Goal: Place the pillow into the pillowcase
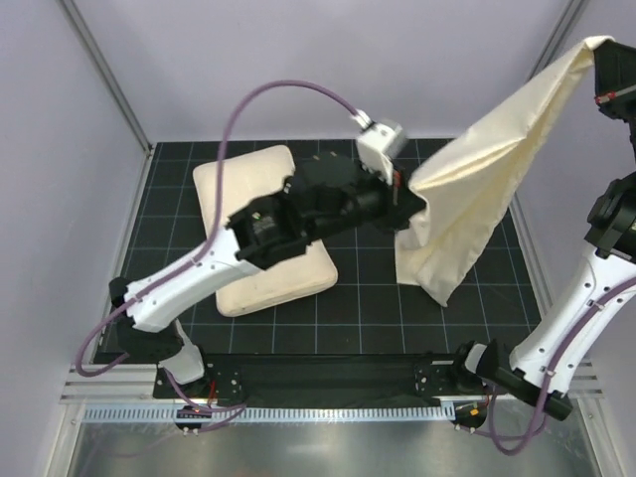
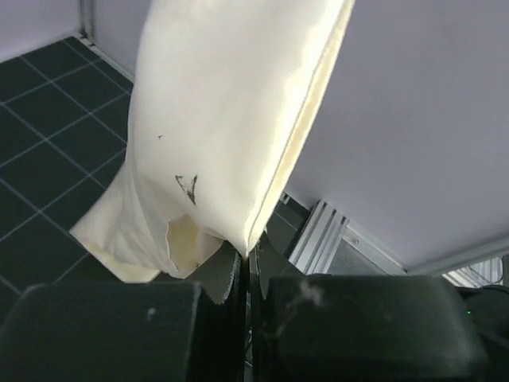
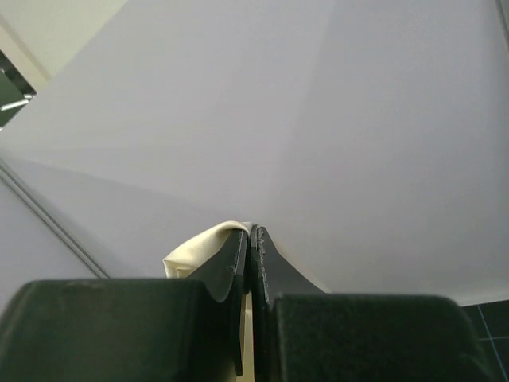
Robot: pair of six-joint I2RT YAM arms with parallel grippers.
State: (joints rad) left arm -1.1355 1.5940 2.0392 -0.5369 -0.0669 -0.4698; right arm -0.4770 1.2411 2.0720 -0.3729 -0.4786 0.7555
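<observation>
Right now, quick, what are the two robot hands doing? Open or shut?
Left gripper: shut on the pillowcase edge.
Right gripper: shut on the pillowcase's top corner, held high.

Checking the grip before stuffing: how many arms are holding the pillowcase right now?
2. The left arm's fingers pinch the pillowcase at its lower edge over mid-table; the right arm's fingers hold a corner raised high on the right.
</observation>
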